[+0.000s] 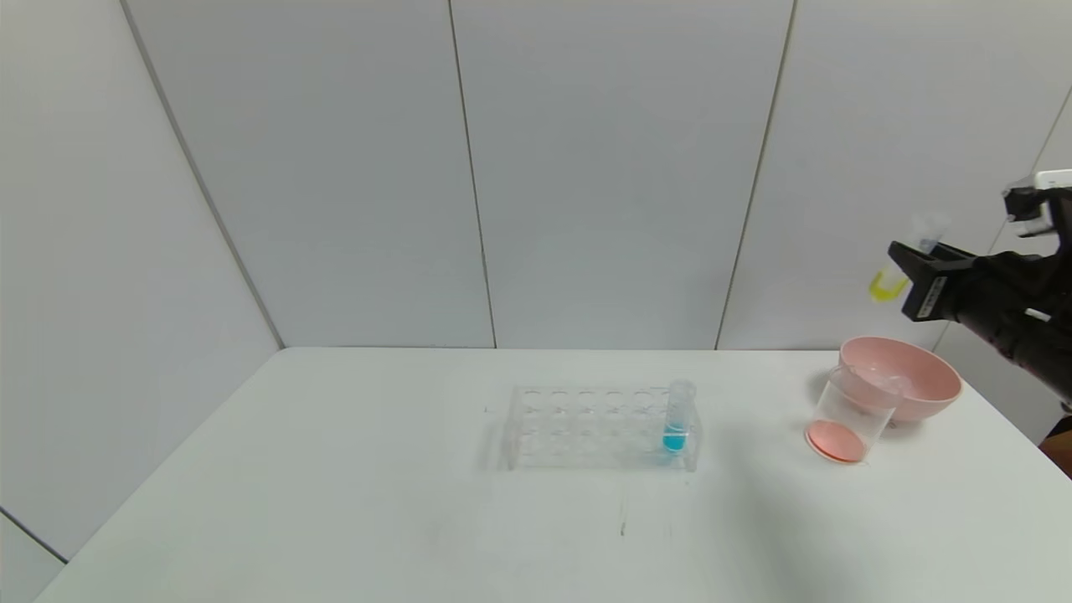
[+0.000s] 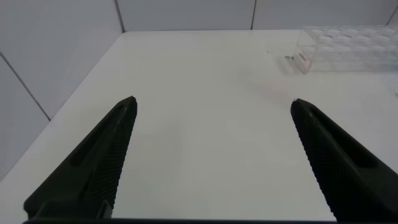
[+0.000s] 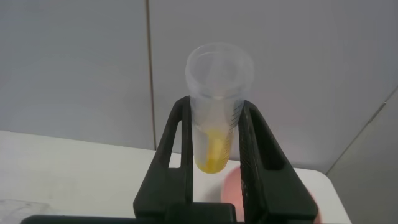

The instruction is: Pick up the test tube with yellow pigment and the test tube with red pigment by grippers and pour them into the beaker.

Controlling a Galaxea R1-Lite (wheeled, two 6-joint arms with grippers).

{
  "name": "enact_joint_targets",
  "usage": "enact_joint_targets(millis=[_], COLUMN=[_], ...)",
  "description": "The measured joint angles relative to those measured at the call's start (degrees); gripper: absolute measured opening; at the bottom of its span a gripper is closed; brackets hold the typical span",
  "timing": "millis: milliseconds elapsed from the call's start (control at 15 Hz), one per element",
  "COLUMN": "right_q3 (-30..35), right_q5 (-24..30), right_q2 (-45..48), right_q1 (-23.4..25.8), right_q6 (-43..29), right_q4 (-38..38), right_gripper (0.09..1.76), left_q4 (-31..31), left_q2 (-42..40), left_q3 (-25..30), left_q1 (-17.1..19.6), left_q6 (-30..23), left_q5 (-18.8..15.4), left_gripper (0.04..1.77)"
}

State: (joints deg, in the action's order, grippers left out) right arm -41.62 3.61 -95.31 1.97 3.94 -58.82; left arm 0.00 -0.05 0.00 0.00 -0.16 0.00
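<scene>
Head view overlooking table [image 1: 335, 502]; wrist close-ups.

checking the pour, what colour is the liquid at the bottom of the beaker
Orange-red, a thin layer at the bottom of the beaker; the head view shows it best.

Bright even light; soft faint shadows on table [image 1: 335, 502]; edges straight.

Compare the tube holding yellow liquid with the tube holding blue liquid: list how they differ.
The clear slim tube with yellow liquid is gripped in the right claw in the air; the clear slim tube with blue liquid stands in the clear many-holed rack. The yellow tube is tilted; the blue tube is upright. Both are clear, slim and about a third full.
</scene>
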Motion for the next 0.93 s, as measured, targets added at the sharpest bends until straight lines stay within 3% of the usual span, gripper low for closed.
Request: enact_joint_targets(millis=[200,400,733,933], right_q3=[0.02,-0.83,0.39,1.49], right_q5=[12.35,20.2,21.65,21.7], right_q2=[-0.94,-2.99,-6.9,-9.0], right_q1=[10.4,15.85,16.85,15.74], right_q6=[4.0,13.39,29.39,35.15], right_q4=[-0.2,-0.77,-0.95,-0.82], right_gripper=[0.49,0.49,0.49,0.49], left_q4=[0.0,0.0,0.0,0.0], left_q2=[0.0,0.0,0.0,0.0], left_q3=[0.0,0.0,0.0,0.0], left_q1=[-0.02,0.0,0.0,0.0], left_q6=[0.0,0.0,-0.02,0.0], left_q5=[0.0,0.0,0.0,0.0], left_gripper=[1.76,1.76,1.76,1.76])
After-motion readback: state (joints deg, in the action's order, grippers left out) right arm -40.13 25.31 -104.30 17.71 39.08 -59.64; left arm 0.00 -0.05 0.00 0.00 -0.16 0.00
